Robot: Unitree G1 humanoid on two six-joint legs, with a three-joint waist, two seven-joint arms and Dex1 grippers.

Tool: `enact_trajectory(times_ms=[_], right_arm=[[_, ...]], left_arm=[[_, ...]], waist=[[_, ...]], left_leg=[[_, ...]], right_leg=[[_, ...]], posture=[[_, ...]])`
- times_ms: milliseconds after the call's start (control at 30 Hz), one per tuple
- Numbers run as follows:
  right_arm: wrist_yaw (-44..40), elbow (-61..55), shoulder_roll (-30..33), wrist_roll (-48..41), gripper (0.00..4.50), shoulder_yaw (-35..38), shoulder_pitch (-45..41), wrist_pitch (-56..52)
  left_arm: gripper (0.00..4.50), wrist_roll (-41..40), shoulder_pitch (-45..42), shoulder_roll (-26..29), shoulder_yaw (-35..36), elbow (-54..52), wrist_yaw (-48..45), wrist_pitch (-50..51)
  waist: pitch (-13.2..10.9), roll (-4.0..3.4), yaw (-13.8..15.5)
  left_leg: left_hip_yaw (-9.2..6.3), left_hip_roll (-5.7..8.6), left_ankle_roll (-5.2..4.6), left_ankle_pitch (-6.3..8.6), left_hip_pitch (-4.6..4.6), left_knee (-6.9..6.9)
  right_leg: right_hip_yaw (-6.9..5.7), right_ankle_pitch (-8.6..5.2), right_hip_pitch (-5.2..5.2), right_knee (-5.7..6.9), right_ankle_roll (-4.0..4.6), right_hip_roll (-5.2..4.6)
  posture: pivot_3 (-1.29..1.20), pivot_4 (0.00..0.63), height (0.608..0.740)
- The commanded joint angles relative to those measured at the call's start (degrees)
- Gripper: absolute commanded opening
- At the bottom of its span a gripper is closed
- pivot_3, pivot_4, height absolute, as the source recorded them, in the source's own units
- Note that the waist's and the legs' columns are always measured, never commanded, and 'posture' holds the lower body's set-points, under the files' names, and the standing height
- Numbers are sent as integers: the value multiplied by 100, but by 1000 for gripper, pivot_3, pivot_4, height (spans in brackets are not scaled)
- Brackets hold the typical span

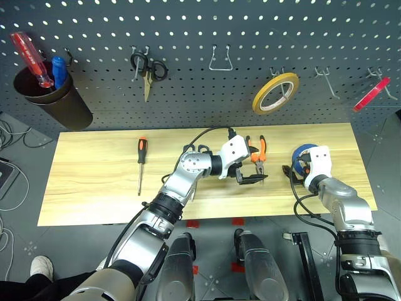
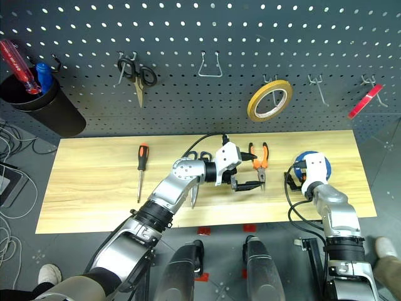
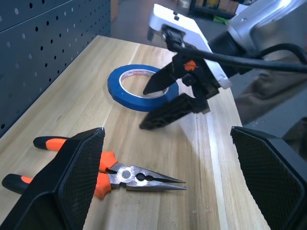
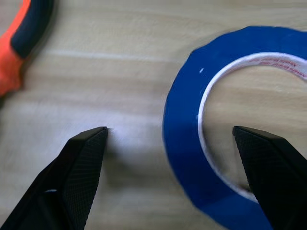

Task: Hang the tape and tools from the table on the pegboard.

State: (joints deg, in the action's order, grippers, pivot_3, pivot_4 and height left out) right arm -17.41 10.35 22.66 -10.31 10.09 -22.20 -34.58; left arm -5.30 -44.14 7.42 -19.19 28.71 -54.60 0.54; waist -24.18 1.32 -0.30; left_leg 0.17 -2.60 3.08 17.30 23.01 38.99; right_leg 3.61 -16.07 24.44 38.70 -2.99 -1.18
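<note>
over the right end of the table (image 1: 94,188), the right gripper (image 3: 165,98) hung with its two black fingers spread wide, one finger above the near rim of the blue tape (image 4: 192,158) and the other above bare wood, holding nothing. the tape lay flat on the wood. beside it, the left gripper (image 1: 249,177) was also spread wide and empty, next to the needle-nose pliers (image 3: 120,177), which lay on the table with closed tips. the scissors (image 2: 194,179) lay partly hidden under the left arm, and the orange-and-black screwdriver (image 1: 141,164) lay well apart to the left. behind the table stood the pegboard (image 1: 207,25), with a yellow roll (image 1: 276,93), a red roll (image 1: 371,94) and small black-handled scissors (image 1: 148,70) on its hooks.
</note>
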Motion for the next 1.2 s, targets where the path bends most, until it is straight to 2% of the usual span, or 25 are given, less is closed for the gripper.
enact_trajectory(times_ms=[33, 167, 300, 367, 567, 700, 800, 867, 900, 967, 1067, 1200], right_arm=[[-49, 114, -4, -62, 3882, 44, 36, 1], [-47, 208, -1, -20, 2687, 22, 26, 56], [-16, 267, 21, 55, 1209, -22, 23, 139], [8, 293, 29, 80, 709, -28, 24, 180], [117, 58, 87, 219, 706, -51, 160, 327], [285, -701, 59, 375, 706, -79, 581, 496], [300, -1484, 388, 1185, 706, -667, 1245, 1636], [543, -1979, 380, 1563, 706, -871, 1735, 2009], [649, -2124, 340, 1673, 706, -909, 1899, 2093], [930, -2448, 279, 2083, 706, -1080, 2285, 2412], [1405, -2841, 149, 2672, 706, -1244, 2630, 2809], [1862, -2967, -91, 3059, 706, -1250, 2662, 3188]], left_arm=[[4500, 12, -59, -68, 49, -79, -63, -167], [4500, -4, -68, -104, 66, -90, -81, -158], [4500, -62, -89, -177, 93, -96, -146, -124], [4500, -72, -106, -210, 125, -77, -173, -119], [4500, -61, -85, -231, 217, -95, -131, -135], [4500, -210, 223, -225, 331, -682, 72, 339], [4500, -214, 685, -44, 201, -1465, 37, 699], [4500, -128, 945, 162, 60, -1898, -43, 859], [4500, -115, 1017, 218, 36, -2032, -32, 934], [4500, -210, 1101, 253, 108, -2340, 109, 1233], [4500, -343, 1149, 242, 274, -2704, 317, 1547], [4500, -403, 1153, 227, 352, -2867, 455, 1648]], waist=[[-6, 3, -1], [-9, 3, 0], [-10, 4, 0], [-10, 4, 0], [-9, 2, 4], [-5, -1, 14], [27, -16, 14], [49, -18, 12], [78, -23, 11], [102, -27, 11], [282, -26, 6], [560, -25, -19]], left_leg=[[1, 0, 0, 0, 0, 0], [1, 0, 1, -1, -1, 0], [1, 0, 3, -2, -1, 0], [2, 0, 3, -2, -1, 0], [0, 0, 11, -7, -2, 0], [-3, -4, 14, -8, 4, -5], [3, -5, 15, -9, 41, 0], [7, -3, 20, -12, 103, 12], [4, 0, 22, -13, 105, 10], [1, -1, 36, -22, 115, 9], [-1, 4, 49, -46, 137, 10], [0, 12, 50, -50, 135, 9]], right_leg=[[1, 0, 0, 0, 0, 0], [1, 0, 0, 2, 0, 0], [1, 0, 0, 1, 0, 0], [1, 0, 0, 1, 0, 0], [1, 0, 0, 5, -1, 0], [-4, -1, 4, -3, -2, -1], [-1, -1, 51, 5, -2, -12], [0, -1, 115, 29, -2, -14], [-7, -1, 116, 26, -2, -10], [-9, 0, 131, 28, -1, -8], [-27, 6, 142, 33, 9, -10], [-26, 8, 135, 28, 11, -10]], posture=[[47, 482, 740], [49, 484, 740], [47, 480, 740], [46, 477, 740], [33, 437, 740], [18, 398, 740], [7, 354, 740], [-3, 319, 740], [-3, 319, 740], [-19, 280, 740], [-31, 245, 740], [-44, 210, 740]])
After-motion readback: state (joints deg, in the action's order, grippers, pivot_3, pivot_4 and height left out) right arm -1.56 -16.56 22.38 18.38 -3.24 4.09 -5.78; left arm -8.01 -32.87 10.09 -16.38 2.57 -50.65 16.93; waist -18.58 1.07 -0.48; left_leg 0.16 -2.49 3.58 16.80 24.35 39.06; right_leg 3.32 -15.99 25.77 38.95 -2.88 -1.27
